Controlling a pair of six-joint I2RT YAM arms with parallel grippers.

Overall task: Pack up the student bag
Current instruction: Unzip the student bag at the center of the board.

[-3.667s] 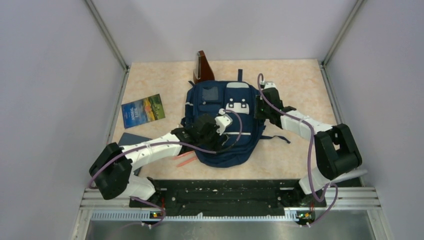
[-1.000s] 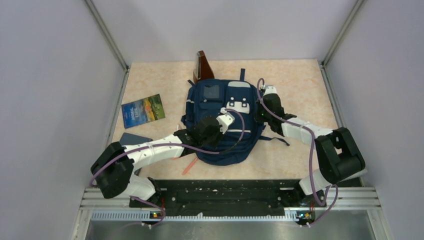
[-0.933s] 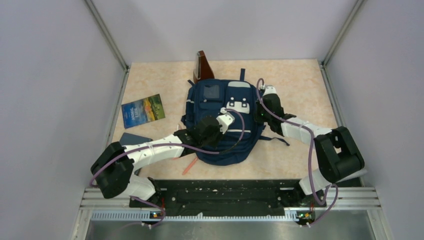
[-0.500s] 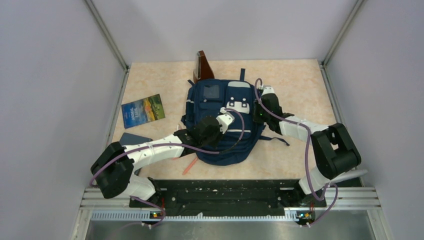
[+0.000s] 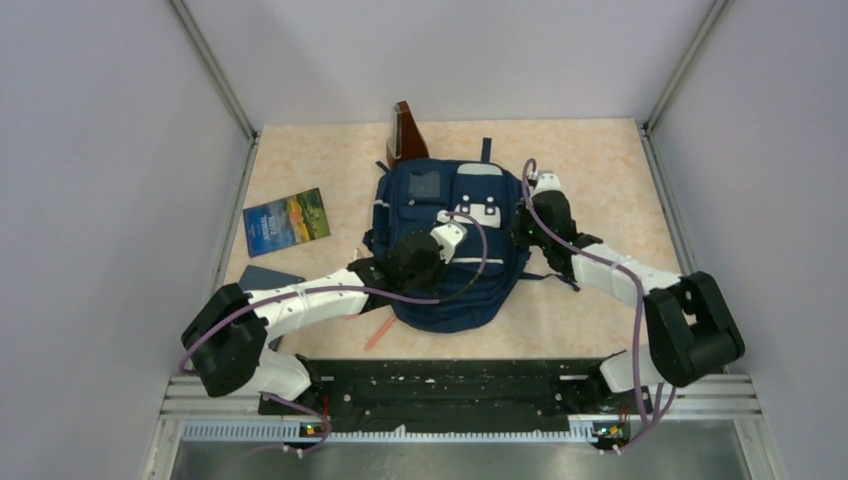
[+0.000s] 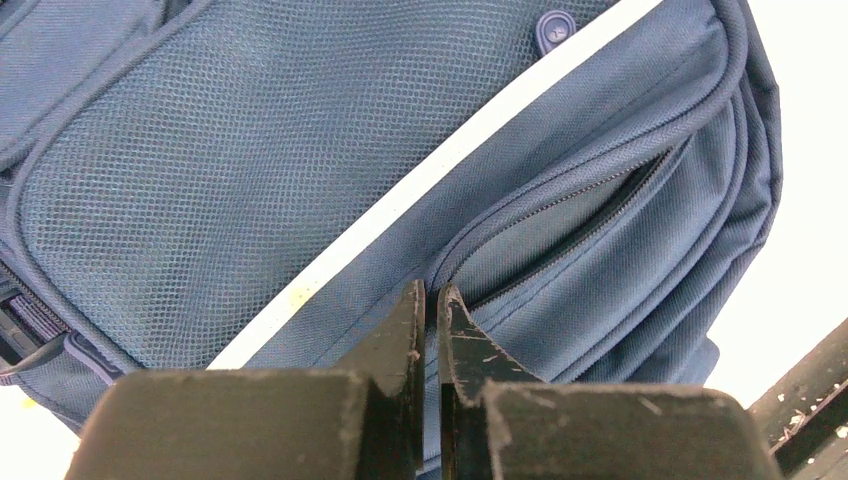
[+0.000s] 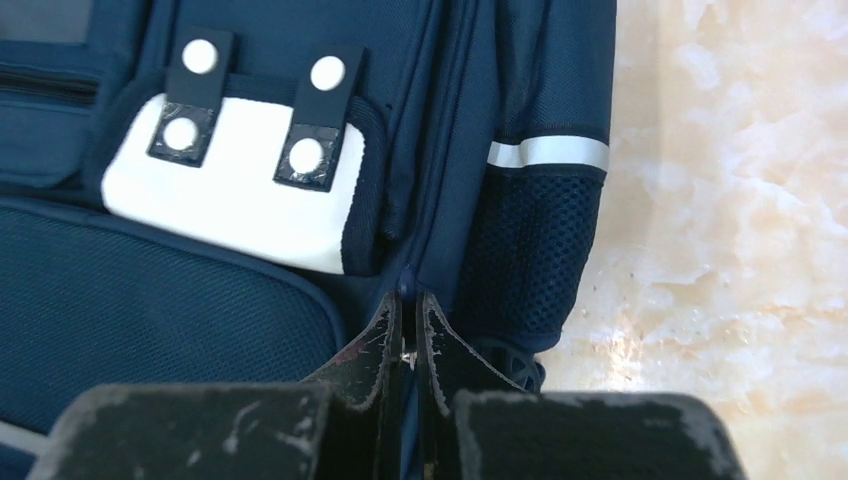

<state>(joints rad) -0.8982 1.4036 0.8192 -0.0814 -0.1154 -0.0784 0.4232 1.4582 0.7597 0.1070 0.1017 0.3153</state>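
Note:
The student bag (image 5: 440, 215) lies flat on the table, navy with pale patches (image 7: 235, 195) and a light stripe (image 6: 420, 180). My left gripper (image 5: 430, 260) rests on its lower front. In the left wrist view this gripper (image 6: 430, 295) is shut, pinching a fold of bag fabric beside a zipper (image 6: 570, 235). At the bag's right side, beside the mesh side pocket (image 7: 530, 250), my right gripper (image 5: 518, 233) is also down on the bag. The right wrist view shows that gripper (image 7: 407, 300) shut on a zipper pull, with a blue tab (image 7: 405, 272) showing at the tips.
A book with a landscape cover (image 5: 287, 221) lies left of the bag. A dark blue book (image 5: 262, 276) sits partly under my left arm. An orange pencil (image 5: 378, 332) lies near the bag's bottom. A brown object (image 5: 406, 132) stands behind the bag. Walls close in on three sides.
My right gripper opened a little and shut again on the zipper pull; the right arm's elbow swung out to the right. The left arm and the bag have stayed put.

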